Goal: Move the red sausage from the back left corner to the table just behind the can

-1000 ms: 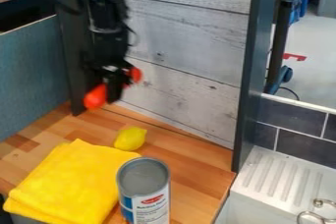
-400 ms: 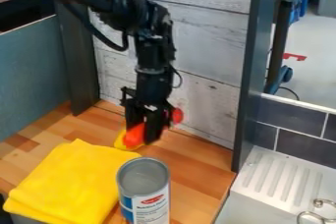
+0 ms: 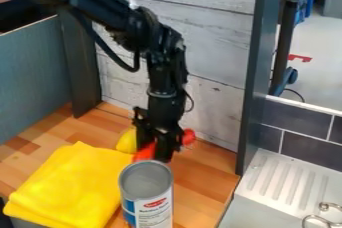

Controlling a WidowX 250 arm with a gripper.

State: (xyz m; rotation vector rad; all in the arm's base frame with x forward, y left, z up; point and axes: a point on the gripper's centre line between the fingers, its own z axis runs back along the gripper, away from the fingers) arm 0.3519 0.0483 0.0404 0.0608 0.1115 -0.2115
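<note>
The surface is a counter [image 3: 200, 177] of light wood strips in several brown tones, and behind it stands a wall [image 3: 217, 52] of grey-white boards. At the left is a blue-grey panel [image 3: 30, 77], and at the right a dark post [image 3: 258, 67], past which are dark tiles [image 3: 307, 144] and a white ribbed drainer [image 3: 284, 179]. Farther behind, the pale floor [image 3: 320, 82] of the room can be seen. The gripper [image 3: 155, 150] hangs down over the middle of the counter, closed around a red thing [image 3: 145, 153], which comes out on both sides of it. The long axis of this thing goes aslant, from the lower left, behind the rim of the can [image 3: 145, 184], to the upper right, near the wall; which end is its front I cannot tell. A lemon [image 3: 126, 142] lies just left of the gripper, and a folded yellow cloth [image 3: 73, 182] is at the lower left. Compared with the earlier frames, the gripper and the red thing have moved right and lower in the view, and the lemon, which was mostly covered shortly before, shows more, while cloth and can have kept their places.
</note>
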